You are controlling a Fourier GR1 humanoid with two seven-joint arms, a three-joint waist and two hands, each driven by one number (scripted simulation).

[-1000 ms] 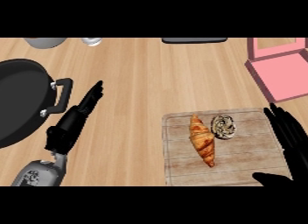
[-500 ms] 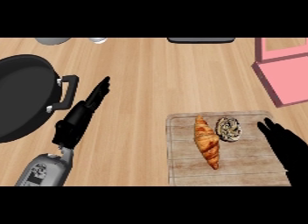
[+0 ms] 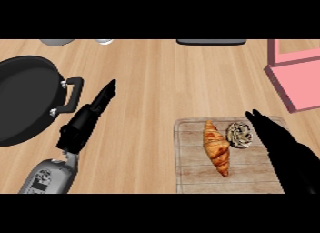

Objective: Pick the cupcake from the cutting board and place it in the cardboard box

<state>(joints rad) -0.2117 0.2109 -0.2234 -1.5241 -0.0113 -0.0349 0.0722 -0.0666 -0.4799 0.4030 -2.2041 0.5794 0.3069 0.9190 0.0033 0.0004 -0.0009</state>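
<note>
Nearest, the right hand (image 3: 288,152) lies over the right side of the cutting board (image 3: 196,175), fingers straight and open, their tips just beside the cupcake (image 3: 239,134), perhaps touching it. The cupcake sits near the middle of the board's back part, beside a croissant (image 3: 217,147). On the left, the left hand (image 3: 87,119) rests open on the bench (image 3: 162,77), near a black pan (image 3: 18,100). Farther right stands the pink cardboard box (image 3: 303,77).
</note>
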